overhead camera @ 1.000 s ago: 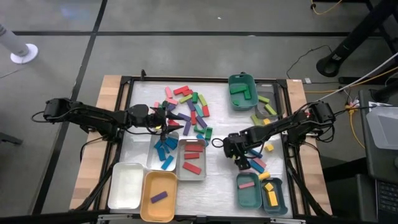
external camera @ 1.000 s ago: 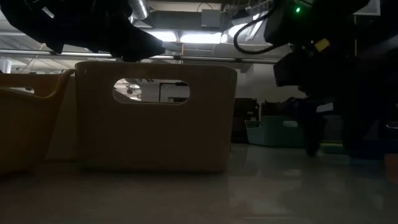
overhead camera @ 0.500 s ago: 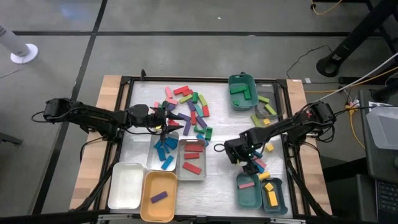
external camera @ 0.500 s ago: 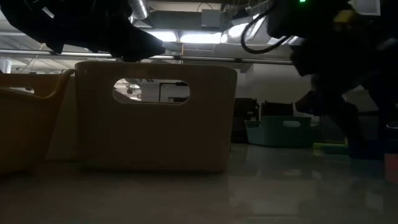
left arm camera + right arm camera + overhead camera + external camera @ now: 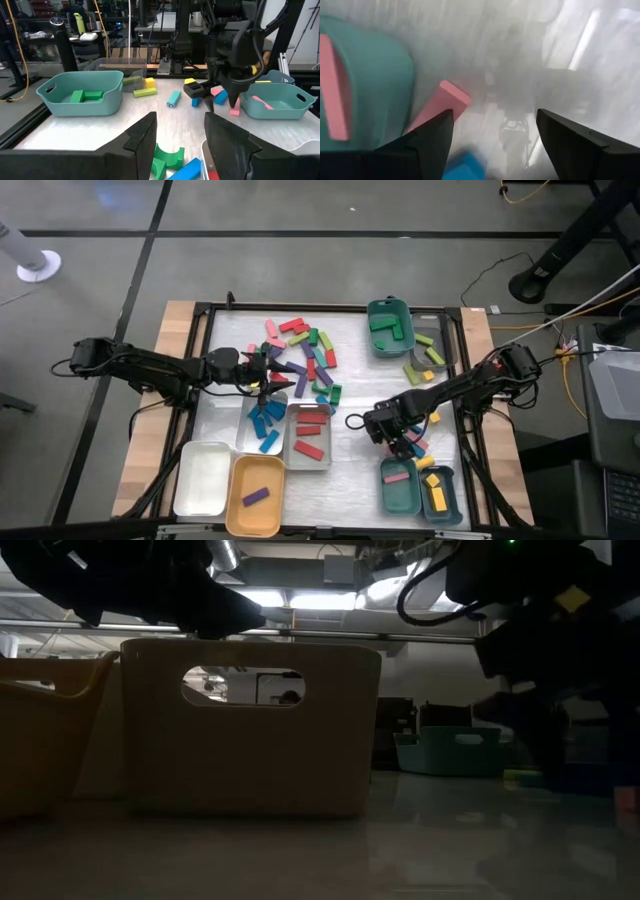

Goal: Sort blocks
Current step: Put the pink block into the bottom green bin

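A pile of loose coloured blocks (image 5: 305,350) lies flat on the white mat at the far middle. My left gripper (image 5: 278,376) hovers open and level at the pile's near left side, nothing between its fingers (image 5: 145,140). My right gripper (image 5: 400,442) points steeply down, open, at the mat's near right. A pink block (image 5: 440,107) lies flat on the mat just ahead of its fingers, and a blue block (image 5: 465,167) lies between them. Neither block is touched. Close by stands a teal tray (image 5: 370,75) with a pink block (image 5: 335,90) in it.
Near left: a white tray (image 5: 203,478), an orange tray (image 5: 255,495) with a purple block, a tray of blue blocks (image 5: 262,425), a grey tray (image 5: 310,435) of red ones. Far right: a teal tray (image 5: 390,328) of green blocks. Near right: a yellow-block tray (image 5: 438,493).
My right gripper has moved a little toward the table's near right, toward the teal tray with the pink block, and has tipped further downward. It stays open.
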You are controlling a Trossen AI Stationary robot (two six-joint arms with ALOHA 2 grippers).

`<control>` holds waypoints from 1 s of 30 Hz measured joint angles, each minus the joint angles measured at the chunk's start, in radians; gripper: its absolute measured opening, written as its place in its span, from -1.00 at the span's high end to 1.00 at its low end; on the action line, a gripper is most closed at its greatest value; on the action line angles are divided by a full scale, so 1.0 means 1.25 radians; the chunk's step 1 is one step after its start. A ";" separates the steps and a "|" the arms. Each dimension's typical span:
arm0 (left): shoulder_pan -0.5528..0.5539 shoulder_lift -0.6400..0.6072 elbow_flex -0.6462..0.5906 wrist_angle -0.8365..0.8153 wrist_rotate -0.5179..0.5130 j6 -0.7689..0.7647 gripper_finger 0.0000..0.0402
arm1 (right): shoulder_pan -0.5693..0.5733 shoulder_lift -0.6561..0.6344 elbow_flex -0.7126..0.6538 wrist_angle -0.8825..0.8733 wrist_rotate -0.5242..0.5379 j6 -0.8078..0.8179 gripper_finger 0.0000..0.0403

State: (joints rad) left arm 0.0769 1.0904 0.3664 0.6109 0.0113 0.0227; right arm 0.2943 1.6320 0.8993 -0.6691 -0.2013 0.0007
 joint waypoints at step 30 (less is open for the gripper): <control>0.000 0.000 0.000 0.000 0.000 0.000 0.23 | 0.001 0.002 -0.013 0.032 -0.091 0.037 -0.42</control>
State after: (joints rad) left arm 0.0765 1.0908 0.3664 0.6106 0.0115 0.0227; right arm 0.2952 1.6340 0.8827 -0.6286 -0.3152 0.0471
